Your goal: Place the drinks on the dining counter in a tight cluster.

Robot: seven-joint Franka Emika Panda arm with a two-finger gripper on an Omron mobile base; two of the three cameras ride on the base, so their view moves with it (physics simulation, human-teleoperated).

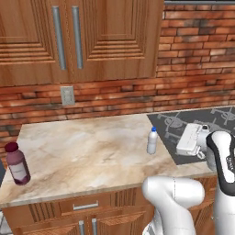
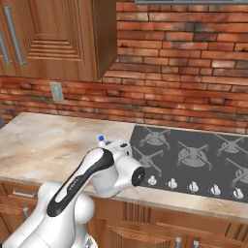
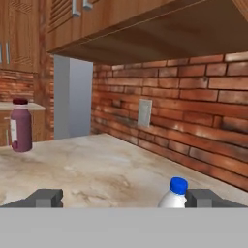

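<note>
The water bottle (image 1: 152, 141), small, clear and blue-capped, stood upright on the marble counter (image 1: 87, 151) just beside the dark hob's edge. The stout purple-red juice bottle (image 1: 17, 163), maroon-capped with a pale label, stood upright well apart from it, near the counter's far left front corner.

Arm reaches low, fingers (image 3: 47, 197) spread wide apart

On the worktop (image 1: 82, 147), the juice bottle (image 1: 17, 163) stands far left. The water bottle (image 1: 152, 141) stands well apart, just left of the stove (image 1: 202, 124).
</note>
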